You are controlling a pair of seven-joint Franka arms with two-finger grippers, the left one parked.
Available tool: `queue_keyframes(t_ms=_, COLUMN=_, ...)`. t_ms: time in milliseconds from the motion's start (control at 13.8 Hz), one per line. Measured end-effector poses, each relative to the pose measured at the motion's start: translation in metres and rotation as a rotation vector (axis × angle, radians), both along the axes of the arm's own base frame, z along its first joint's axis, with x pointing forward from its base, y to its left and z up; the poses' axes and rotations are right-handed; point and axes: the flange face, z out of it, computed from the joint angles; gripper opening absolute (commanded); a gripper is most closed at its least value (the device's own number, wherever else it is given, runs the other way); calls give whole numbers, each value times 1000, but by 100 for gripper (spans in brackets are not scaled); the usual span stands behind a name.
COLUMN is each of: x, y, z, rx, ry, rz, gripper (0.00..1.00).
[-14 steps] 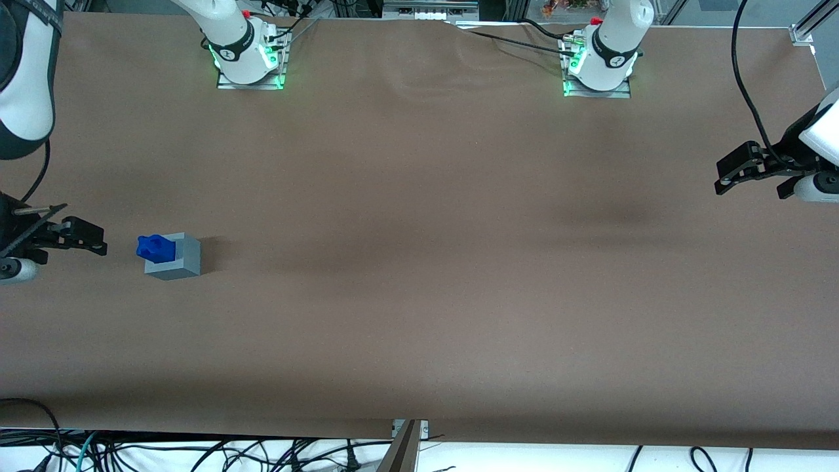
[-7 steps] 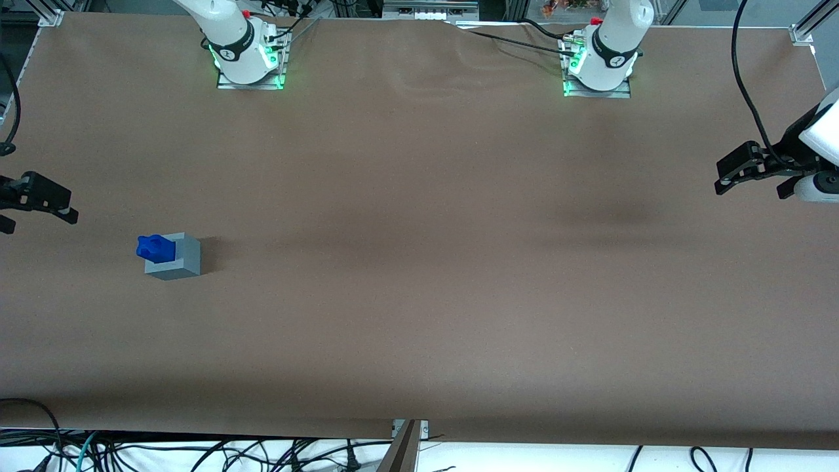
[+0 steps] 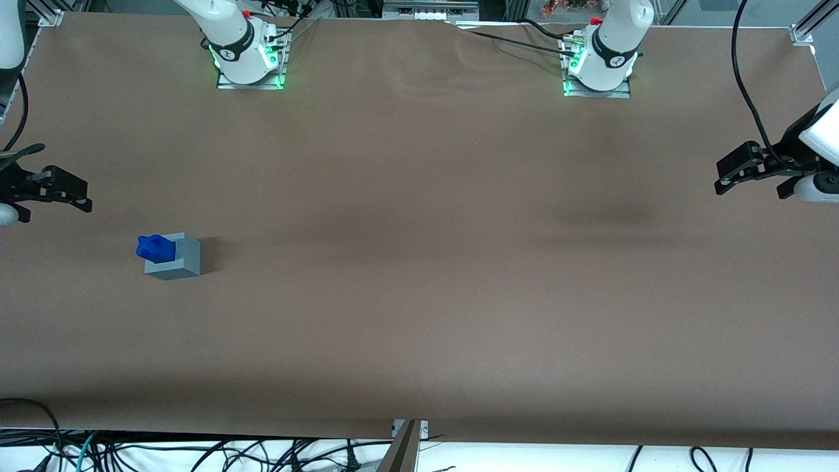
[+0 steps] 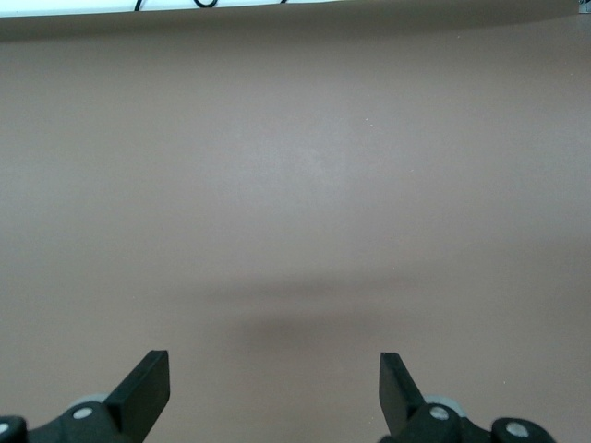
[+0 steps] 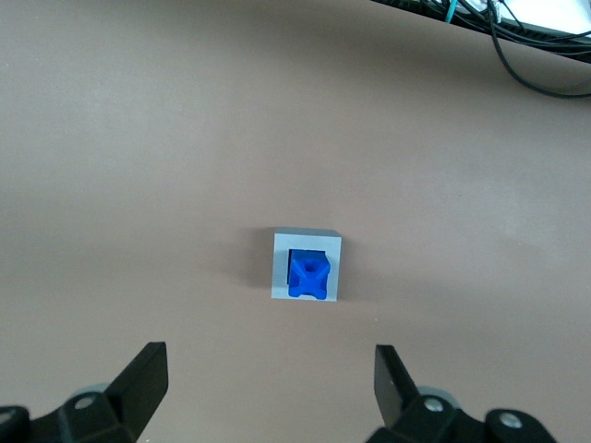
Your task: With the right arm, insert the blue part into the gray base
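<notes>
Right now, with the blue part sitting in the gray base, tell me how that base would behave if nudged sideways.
The gray base looks like a squat, flat-bottomed cube, so it would probably slide rather than tip or roll. It seems rigid plastic, likely light. The blue part sits in its recess and should travel with it. The open tool hangs well above both.

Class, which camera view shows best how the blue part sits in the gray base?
The right wrist view: looking down past the open end effector, the blue part fills the gray base recess. The front view shows it small, protruding above. The left wrist view misses it.

right arm (image 3: pixel 10 39) mostly cut off, gripper (image 3: pixel 56 193) partly cropped
</notes>
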Motion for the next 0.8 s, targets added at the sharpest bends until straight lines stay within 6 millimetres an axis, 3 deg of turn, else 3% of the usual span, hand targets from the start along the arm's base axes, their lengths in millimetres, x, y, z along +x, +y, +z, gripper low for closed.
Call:
queue_keyframes(t_ms=580, x=0, y=-1, z=-1, rx=-13, ry=5, rz=-5, gripper=99)
queue_keyframes(t_ms=798, x=0, y=-1, z=-1, rx=-10, ry=3, rz=-96, gripper=99)
